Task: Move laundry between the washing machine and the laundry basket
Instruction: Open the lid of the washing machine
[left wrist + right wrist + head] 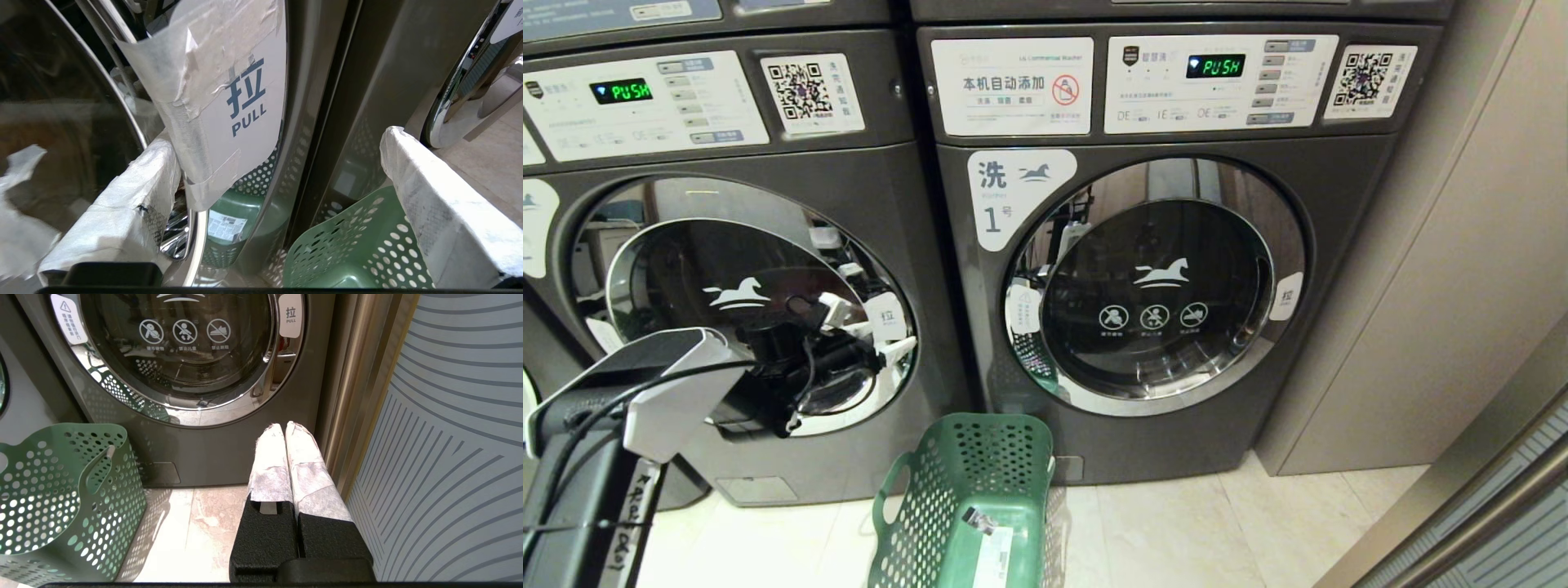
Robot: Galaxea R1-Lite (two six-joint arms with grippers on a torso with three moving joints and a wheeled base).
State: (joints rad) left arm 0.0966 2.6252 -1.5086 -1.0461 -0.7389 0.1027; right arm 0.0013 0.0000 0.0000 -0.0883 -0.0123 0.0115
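2 grey washers side by side. Left gripper at left washer door edge by PULL sticker, jaws wide apart, nothing held. Green basket on floor between. Washer no. 1 right. Right gripper low nr it, jaws together, empty.

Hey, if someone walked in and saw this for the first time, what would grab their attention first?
Probably the two dark grey washers side by side with big chrome-ringed doors; the left washing machine has the left gripper open at its door edge, by the taped PULL label. Next, the green laundry basket on the floor between them, with no laundry visible inside.
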